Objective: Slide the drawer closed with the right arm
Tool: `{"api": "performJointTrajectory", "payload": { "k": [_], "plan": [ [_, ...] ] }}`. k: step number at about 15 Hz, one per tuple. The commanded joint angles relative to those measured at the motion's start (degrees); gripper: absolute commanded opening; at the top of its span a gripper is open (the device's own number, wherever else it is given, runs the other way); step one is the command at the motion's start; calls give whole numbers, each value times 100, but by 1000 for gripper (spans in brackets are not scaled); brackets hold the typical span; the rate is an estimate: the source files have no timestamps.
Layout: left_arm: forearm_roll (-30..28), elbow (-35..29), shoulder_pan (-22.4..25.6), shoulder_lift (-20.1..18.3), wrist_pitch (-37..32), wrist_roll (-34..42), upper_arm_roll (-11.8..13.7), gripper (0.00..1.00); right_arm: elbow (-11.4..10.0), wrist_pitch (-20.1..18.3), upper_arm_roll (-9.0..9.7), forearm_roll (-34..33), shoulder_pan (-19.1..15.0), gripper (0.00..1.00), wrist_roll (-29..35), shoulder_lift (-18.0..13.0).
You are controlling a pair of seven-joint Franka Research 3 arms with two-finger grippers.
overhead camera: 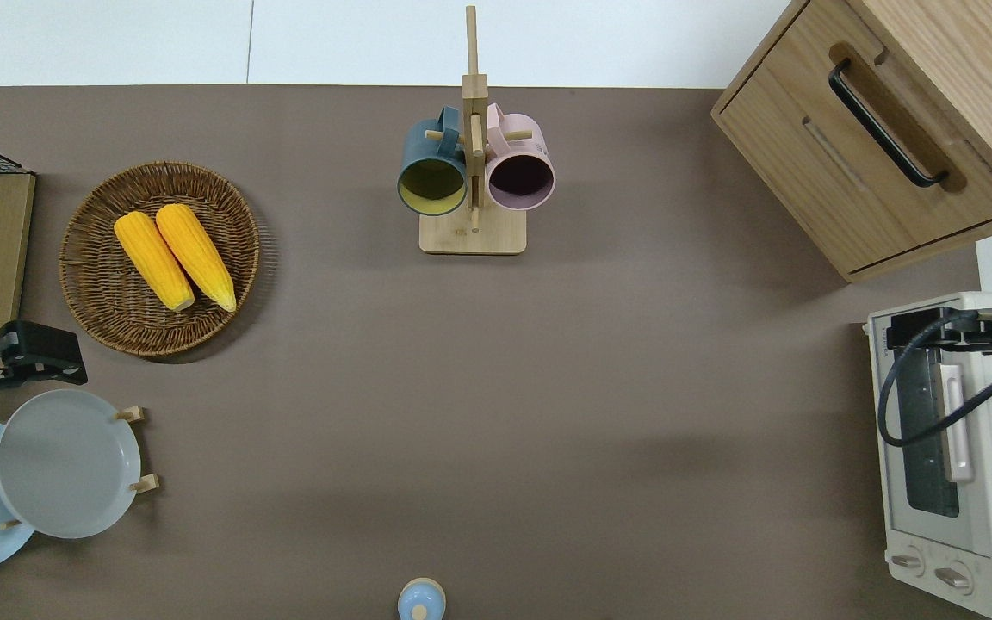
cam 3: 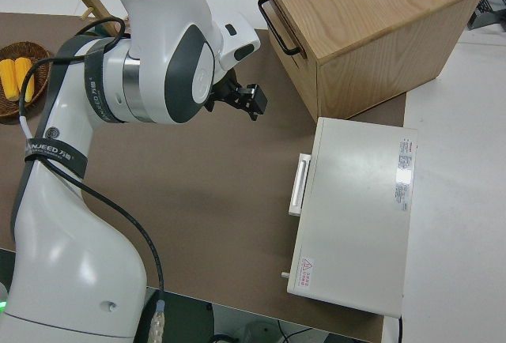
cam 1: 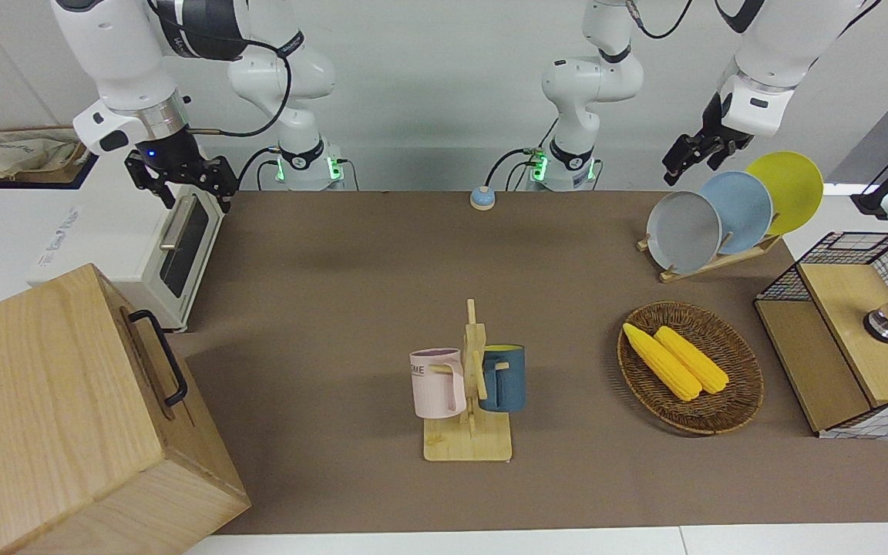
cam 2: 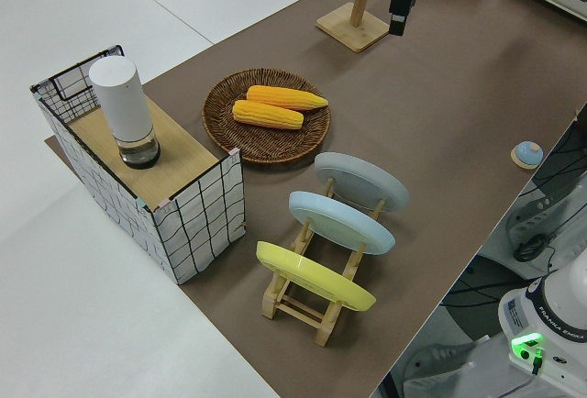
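Note:
The light-wood drawer with its black bar handle sits flush in the big pale wooden cabinet at the right arm's end of the table. The handle also shows in the front view. My right gripper is open and empty, up in the air over the white toaster oven and apart from the cabinet. It also shows in the overhead view and the right side view. My left arm is parked, with its gripper open and empty.
A mug stand with a blue and a pink mug stands mid-table. A wicker basket holds two corn cobs. A plate rack and a wire-mesh box stand toward the left arm's end, and a small blue bell stands mid-table at the robots' edge.

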Motion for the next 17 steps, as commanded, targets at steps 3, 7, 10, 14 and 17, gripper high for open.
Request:
{"api": "performJointTrajectory", "payload": {
  "k": [3,7,10,14,17],
  "plan": [
    [-21,2,-24,-49,-12,55,29,993,651,-210,-168,143,18,983,-185,281],
    [-21,2,-24,-49,-12,55,29,993,978,-210,-115,91,27,983,-185,440],
    [-21,2,-24,-49,-12,55,29,993,1013,-218,-97,29,44,983,-176,449],
    [-21,2,-24,-49,-12,55,29,993,1066,-324,-106,21,62,983,-176,484],
    [-21,2,-24,-49,-12,55,29,993,1066,-324,-115,90,106,983,-176,484]
  ]
}}
